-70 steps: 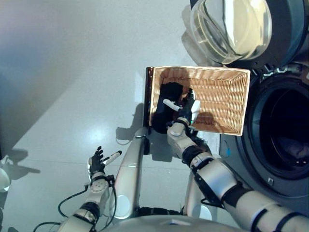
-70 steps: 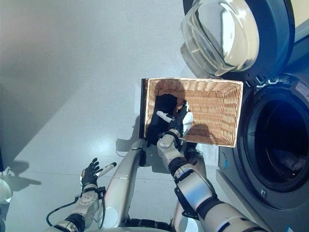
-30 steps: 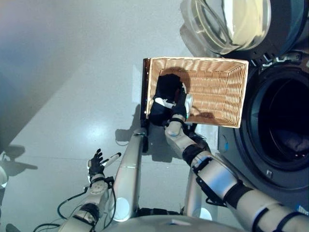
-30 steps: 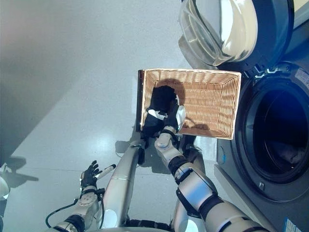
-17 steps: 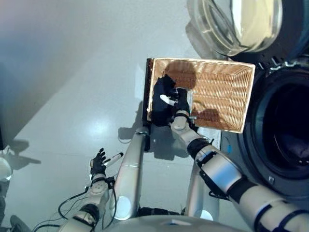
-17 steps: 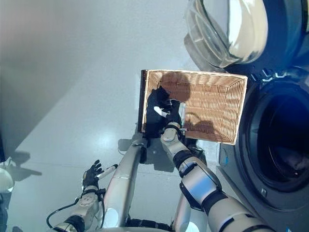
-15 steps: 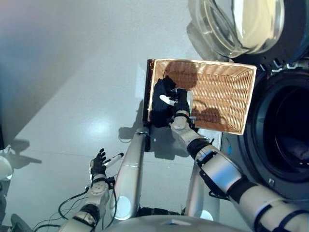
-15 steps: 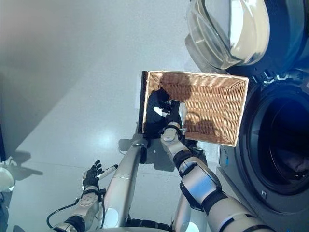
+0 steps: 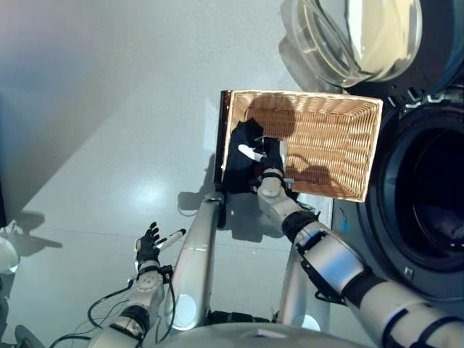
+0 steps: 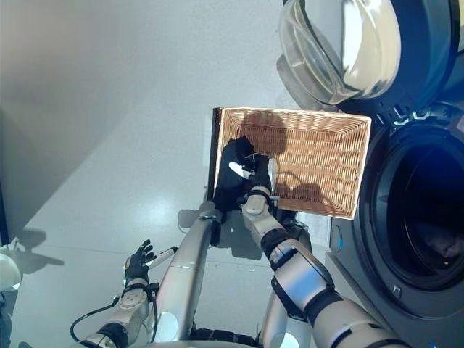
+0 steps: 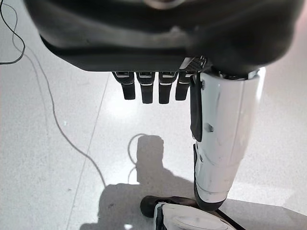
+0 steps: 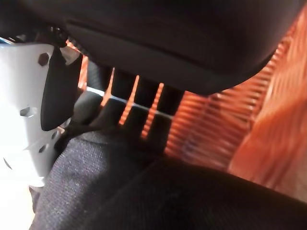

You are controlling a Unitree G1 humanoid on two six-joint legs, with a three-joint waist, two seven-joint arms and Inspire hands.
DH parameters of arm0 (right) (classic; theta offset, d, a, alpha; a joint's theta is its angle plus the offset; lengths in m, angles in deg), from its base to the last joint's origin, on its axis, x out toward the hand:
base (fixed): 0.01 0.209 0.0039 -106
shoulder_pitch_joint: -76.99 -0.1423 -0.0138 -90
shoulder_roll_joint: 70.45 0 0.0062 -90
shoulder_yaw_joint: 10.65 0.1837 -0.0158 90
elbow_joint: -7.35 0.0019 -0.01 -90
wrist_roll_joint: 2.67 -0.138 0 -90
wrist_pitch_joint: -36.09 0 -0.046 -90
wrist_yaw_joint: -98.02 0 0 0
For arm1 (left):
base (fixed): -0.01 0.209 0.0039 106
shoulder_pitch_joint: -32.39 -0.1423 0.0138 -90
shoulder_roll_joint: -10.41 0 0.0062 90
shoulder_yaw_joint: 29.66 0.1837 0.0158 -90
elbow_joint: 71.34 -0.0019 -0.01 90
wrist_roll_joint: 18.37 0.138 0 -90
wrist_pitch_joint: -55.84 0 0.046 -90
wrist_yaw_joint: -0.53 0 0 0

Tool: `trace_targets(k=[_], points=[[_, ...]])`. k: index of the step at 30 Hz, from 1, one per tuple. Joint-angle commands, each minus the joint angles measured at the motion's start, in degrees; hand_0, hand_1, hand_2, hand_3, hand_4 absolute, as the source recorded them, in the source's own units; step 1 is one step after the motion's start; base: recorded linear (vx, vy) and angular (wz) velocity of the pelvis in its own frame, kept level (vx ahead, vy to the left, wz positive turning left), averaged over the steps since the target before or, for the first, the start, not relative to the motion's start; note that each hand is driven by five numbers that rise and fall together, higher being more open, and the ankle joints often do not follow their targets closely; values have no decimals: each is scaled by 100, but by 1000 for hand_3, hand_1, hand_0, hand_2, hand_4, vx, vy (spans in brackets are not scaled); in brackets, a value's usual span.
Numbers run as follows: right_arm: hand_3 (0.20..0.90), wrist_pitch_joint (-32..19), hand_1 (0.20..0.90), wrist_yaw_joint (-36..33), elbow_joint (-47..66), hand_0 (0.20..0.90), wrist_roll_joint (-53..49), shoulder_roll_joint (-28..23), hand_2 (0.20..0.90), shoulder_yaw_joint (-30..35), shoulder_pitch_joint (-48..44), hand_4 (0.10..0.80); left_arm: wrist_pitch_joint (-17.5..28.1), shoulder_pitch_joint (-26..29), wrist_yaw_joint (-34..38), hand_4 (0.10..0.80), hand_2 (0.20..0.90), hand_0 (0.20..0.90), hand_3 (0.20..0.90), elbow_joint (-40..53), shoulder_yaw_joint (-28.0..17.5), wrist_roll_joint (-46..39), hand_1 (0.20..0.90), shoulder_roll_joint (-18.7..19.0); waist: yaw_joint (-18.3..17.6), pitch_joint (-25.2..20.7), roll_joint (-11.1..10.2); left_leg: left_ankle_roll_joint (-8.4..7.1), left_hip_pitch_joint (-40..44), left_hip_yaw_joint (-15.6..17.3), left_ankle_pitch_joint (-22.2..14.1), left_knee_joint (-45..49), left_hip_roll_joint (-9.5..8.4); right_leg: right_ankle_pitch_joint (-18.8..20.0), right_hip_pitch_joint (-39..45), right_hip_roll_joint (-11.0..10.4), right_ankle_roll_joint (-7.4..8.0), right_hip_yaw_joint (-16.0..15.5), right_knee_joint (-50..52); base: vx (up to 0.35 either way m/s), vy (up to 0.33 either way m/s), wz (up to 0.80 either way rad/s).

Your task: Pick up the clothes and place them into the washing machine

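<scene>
A black garment (image 9: 238, 161) lies bunched at the left end of the shallow wicker basket (image 9: 341, 145), partly draped over its near rim. My right hand (image 9: 272, 156) is in the basket on the garment. In the right wrist view its fingers (image 12: 144, 103) and white-covered thumb (image 12: 29, 115) are closed on the dark cloth (image 12: 144, 191). My left hand (image 9: 147, 244) hangs open above the floor at the lower left, holding nothing; its straight fingers (image 11: 152, 88) also show in the left wrist view. The washing machine drum (image 9: 428, 196) is open on the right.
The machine's round glass door (image 9: 355, 36) stands open above the basket. The basket rests on a low dark brown box (image 9: 220, 138) beside the machine. Something dark lies inside the drum (image 9: 442, 217). A white object (image 9: 6, 254) sits at the far left edge.
My right hand has shifted a little at the black garment and closed on it, bunching the cloth. The camera has shifted a little. The left hand has stayed put.
</scene>
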Motion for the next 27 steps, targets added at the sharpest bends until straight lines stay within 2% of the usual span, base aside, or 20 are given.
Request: trace_targets(k=[1, 6, 17, 23, 27], points=[[200, -444, 200, 581, 901, 200, -254, 296, 200, -85, 238, 300, -10, -427, 30, 800, 900, 900, 900, -50, -32, -127, 900, 142, -72, 2, -96, -139, 285, 267, 178, -345, -135, 1059, 706, -301, 410, 312, -1297, 28, -6, -10], [200, -555, 200, 857, 1187, 200, -552, -22, 200, 26, 649, 300, -13, -406, -89, 800, 900, 900, 900, -228, -142, -167, 900, 45, -206, 2, -202, -177, 719, 289, 252, -653, -74, 1141, 1104, -287, 453, 307, -1593, 43, -17, -11], [200, -699, 200, 1913, 1312, 200, -1733, -749, 200, 807, 1631, 300, 14, -342, -541, 800, 900, 900, 900, -562, -617, -327, 900, -38, -477, 2, -333, -351, 2078, 292, 572, -1727, 78, 1277, 2325, -248, 563, 208, -2425, 62, -36, -10], [200, -736, 200, 2252, 1448, 200, -2165, -975, 200, 1167, 2065, 300, 5, -301, -711, 800, 900, 900, 900, -594, -782, -465, 900, -56, -604, 2, -383, -430, 2546, 322, 828, -2287, 143, 1331, 2639, -176, 595, 182, -2711, 32, -35, -6], [200, -767, 200, 2255, 1504, 200, -2166, -1082, 200, 1324, 2237, 300, -6, -329, -784, 800, 900, 900, 900, -654, -841, -470, 900, -96, -684, 2, -381, -443, 2578, 338, 823, -2263, 176, 1303, 2594, -116, 572, 245, -2648, 15, -21, -9]])
